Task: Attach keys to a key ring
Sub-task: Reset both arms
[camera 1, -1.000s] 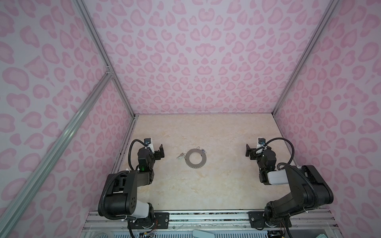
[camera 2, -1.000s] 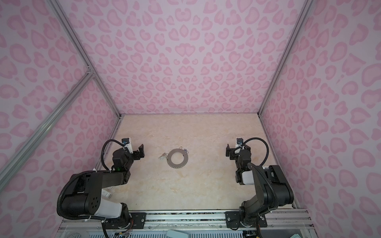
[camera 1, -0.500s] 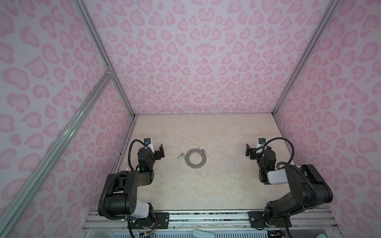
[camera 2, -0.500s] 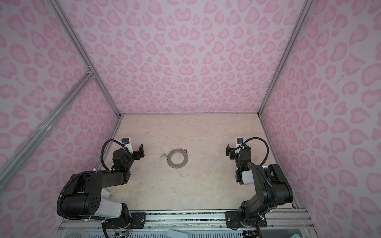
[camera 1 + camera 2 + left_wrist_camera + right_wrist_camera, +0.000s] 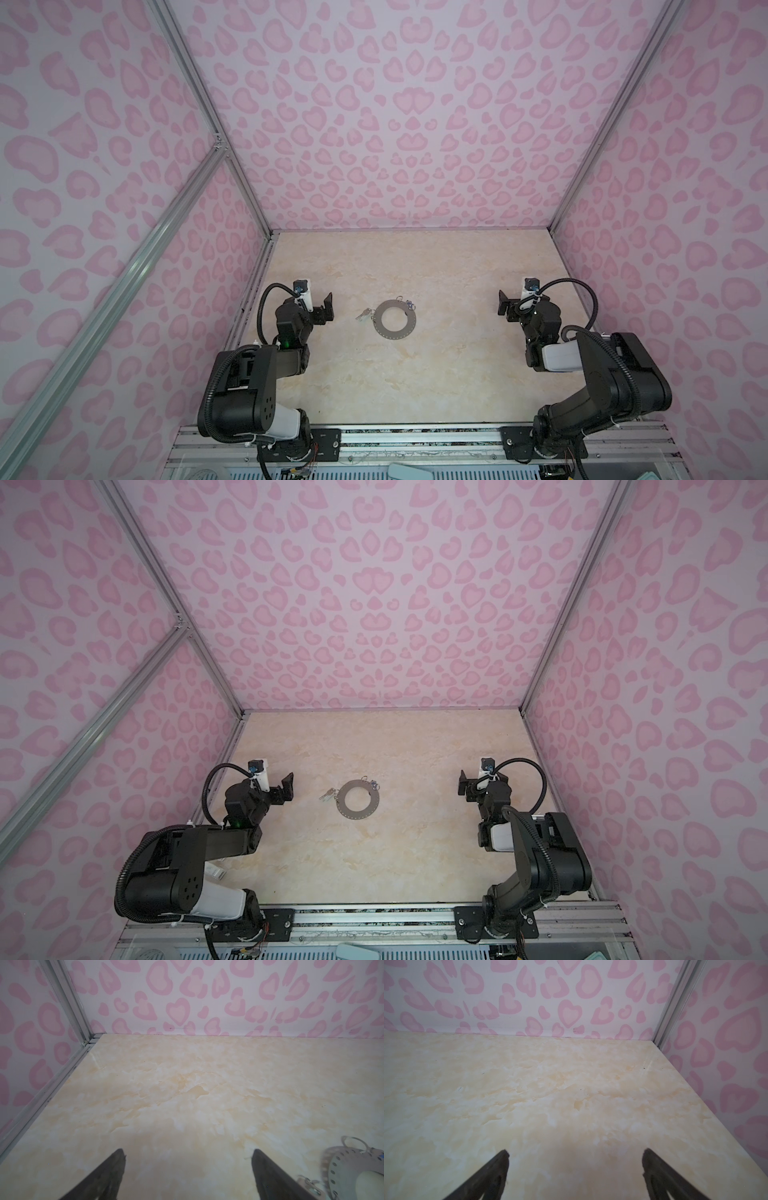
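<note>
Holding my left gripper [image 5: 189, 1154] and right gripper [image 5: 575, 1154] wide, empty. The keys [image 5: 362, 316] are lying at the key ring's [image 5: 395, 335] nine o'clock; I am risking skidding these flat slivers away.

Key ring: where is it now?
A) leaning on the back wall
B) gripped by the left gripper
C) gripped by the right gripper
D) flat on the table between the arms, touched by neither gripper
D: the key ring lies flat on the table, clear of the open left gripper and open right gripper.
</note>
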### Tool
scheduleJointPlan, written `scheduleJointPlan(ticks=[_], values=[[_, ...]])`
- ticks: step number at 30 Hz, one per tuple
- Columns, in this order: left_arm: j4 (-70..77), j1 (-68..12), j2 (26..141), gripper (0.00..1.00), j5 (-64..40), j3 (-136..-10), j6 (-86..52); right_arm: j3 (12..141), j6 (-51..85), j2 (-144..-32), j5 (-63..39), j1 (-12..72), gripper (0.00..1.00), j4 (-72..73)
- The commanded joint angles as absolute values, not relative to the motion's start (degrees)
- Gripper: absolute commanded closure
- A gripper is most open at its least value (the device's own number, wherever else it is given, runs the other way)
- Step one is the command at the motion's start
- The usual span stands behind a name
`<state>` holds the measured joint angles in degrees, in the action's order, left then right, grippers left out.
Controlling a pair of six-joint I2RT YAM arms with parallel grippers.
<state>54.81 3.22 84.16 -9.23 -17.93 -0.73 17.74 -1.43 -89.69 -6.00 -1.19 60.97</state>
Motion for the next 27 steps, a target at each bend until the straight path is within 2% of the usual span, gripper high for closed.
scheduleJointPlan(ticks=[1,27], values=[[57.8,3.3,84.0,0.03,-11.3,-17.8,0.1,18.3,-0.1,-89.8,-1.4,-0.2,0.0,60.7],[58.1,3.2,83.9,0.03,-10.4,-17.6,0.0,18.4,-0.1,-89.9,-1.4,-0.2,0.0,60.7]])
